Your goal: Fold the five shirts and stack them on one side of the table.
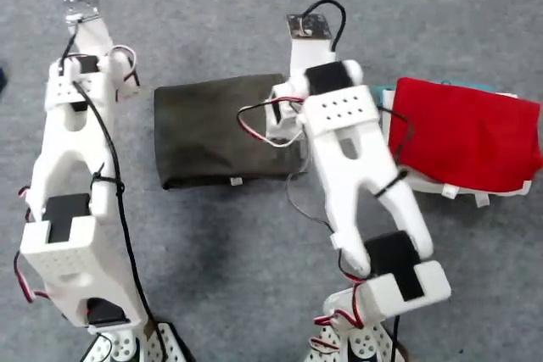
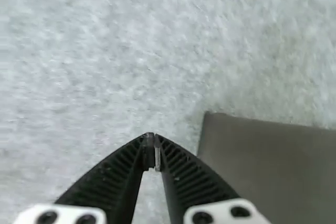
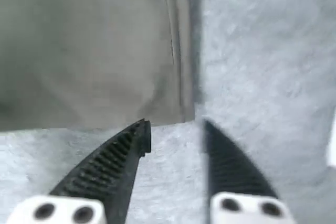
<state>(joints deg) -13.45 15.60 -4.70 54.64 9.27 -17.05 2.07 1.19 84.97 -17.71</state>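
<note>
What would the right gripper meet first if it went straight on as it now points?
Probably the corner of the dark folded shirt, just ahead of the open right gripper; depth is unclear.

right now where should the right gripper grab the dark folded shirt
Pinch the dark shirt at the corner ahead of the right gripper, probably coming in from the edge that faces the red shirt. It lies flat, so only its stacked, folded edge offers a lip, and the open gripper sits right there.
</note>
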